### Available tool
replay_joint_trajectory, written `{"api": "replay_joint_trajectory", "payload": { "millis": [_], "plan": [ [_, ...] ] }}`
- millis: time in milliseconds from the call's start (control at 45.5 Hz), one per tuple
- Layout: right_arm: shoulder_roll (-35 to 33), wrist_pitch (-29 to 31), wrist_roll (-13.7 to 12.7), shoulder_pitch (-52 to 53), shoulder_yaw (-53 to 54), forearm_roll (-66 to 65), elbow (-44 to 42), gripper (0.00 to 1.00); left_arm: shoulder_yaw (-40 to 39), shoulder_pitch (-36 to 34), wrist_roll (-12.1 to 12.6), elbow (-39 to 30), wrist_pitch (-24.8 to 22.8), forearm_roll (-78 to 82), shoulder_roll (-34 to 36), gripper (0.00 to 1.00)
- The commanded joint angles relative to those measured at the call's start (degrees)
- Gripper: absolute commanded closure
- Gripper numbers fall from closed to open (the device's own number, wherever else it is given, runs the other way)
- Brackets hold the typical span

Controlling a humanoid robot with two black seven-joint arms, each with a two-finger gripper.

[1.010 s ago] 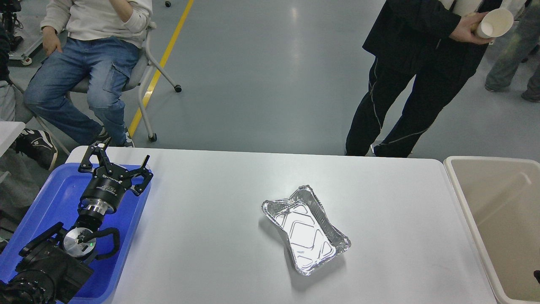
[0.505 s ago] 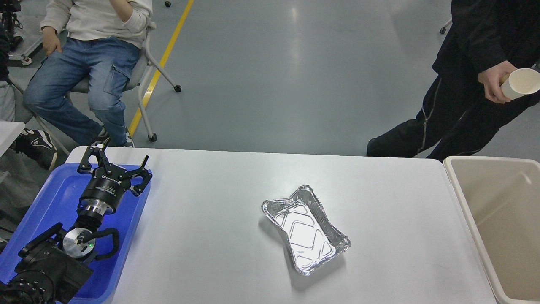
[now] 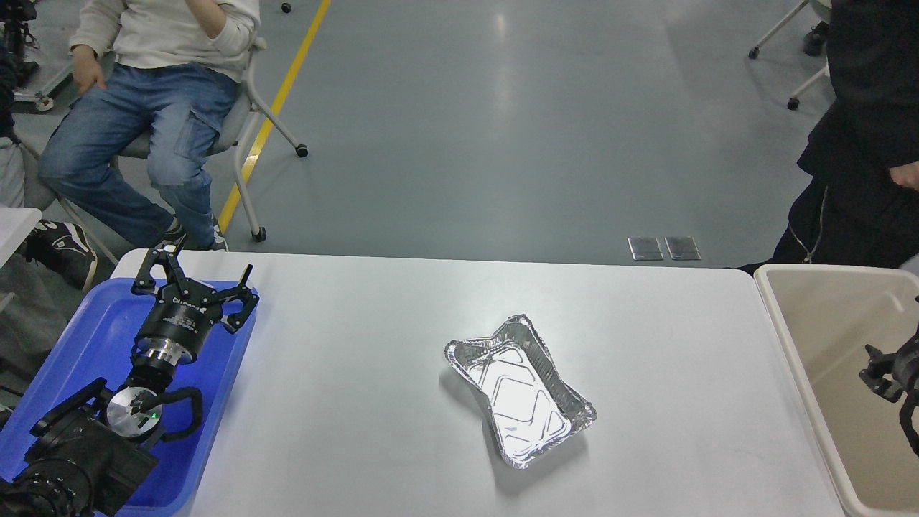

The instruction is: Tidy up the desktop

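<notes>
The white desktop (image 3: 359, 402) fills the lower view. A crumpled empty foil container (image 3: 520, 391) lies on it, a little right of the middle. My left gripper (image 3: 202, 273) is open and empty, held over the far end of the blue tray (image 3: 93, 337) at the table's left edge. My right gripper (image 3: 889, 373) shows only partly at the right edge, over the beige bin (image 3: 797, 345). It is dark, and its fingers cannot be told apart.
A seated person in jeans (image 3: 143, 122) is behind the table's far left corner. A person in black (image 3: 861, 165) stands behind the bin at the far right. The grey floor lies beyond the table's far edge.
The person in black has moved from behind the table to the far right, and the paper cup has gone out of view. My right gripper has come into view over the bin. My left arm has hardly moved.
</notes>
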Motion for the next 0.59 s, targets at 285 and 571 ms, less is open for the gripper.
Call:
{"api": "replay_joint_trajectory", "payload": {
  "millis": [285,571],
  "plan": [
    [7.8,9.0,2.3,-11.2,25.1,-8.1,22.8,0.00,0.0,0.1,0.0,0.0,0.0,0.0,0.0,0.00],
    [9.2,16.3,14.0,-15.7,23.8,-10.1,25.6,0.00,0.0,0.1,0.0,-0.1,0.0,0.0,0.0,0.00]
  ]
}}
